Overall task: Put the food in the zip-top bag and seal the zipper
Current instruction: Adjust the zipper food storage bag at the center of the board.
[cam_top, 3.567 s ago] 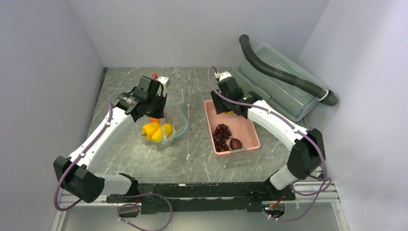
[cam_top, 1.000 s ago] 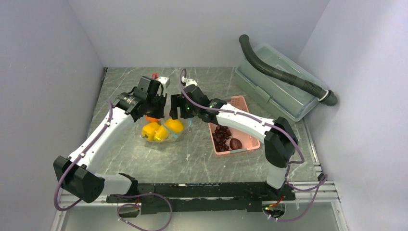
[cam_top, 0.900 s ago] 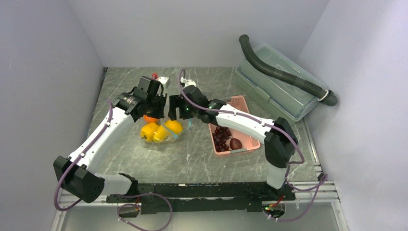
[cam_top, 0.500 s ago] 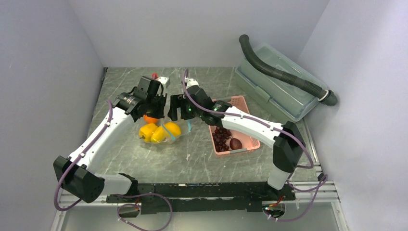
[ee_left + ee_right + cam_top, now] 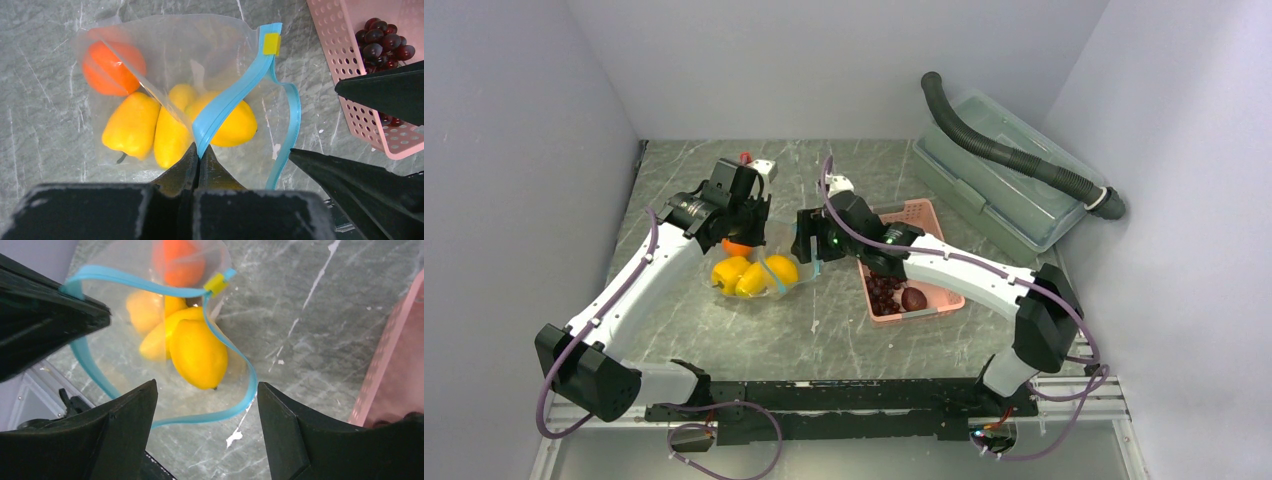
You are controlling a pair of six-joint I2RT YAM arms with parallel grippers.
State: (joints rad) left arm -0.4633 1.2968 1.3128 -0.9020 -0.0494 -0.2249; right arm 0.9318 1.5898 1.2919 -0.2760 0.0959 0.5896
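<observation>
1. Got the left gripper (image 5: 198, 159) pressed together on the zipper (image 5: 235, 95), pinching the left-hand lip of the blue strip and holding it up off the grey table (image 5: 844, 330). Probably done to prop the zip-top bag (image 5: 200, 40) open for loading.
2. Parked that bag left of centre, mouth turned right toward the pink basket (image 5: 345, 75). Makes for a short hop between the two.
3. Already bagged: orange (image 5: 112, 67) in the far-left corner, yellow bell pepper (image 5: 130, 125) just near of it, two yellow oblong fruits (image 5: 172, 137) touching each other right at the mouth.
4. Not bagged yet: dark grapes (image 5: 884, 280) and a reddish-brown round fruit (image 5: 914, 298), both sitting in the near half of the basket.
5. Got the right gripper (image 5: 206, 386) spread wide with nothing between the jaws, hanging over the open mouth, just left of the basket. Looks empty-handed and free for another pick; grapes or the round fruit next, at a guess.
6. Nowhere near sealing. Other lip of the strip looping loose out to the right, small yellow tab (image 5: 271, 43) sitting at the far end where both lips meet. Needs the last two items in first, then the lips brought together.
7. Worth watching: floppy plastic plus a one-lip pinch. Easy to knock the mouth shut or nudge the rightmost fruit back out while reaching in.
</observation>
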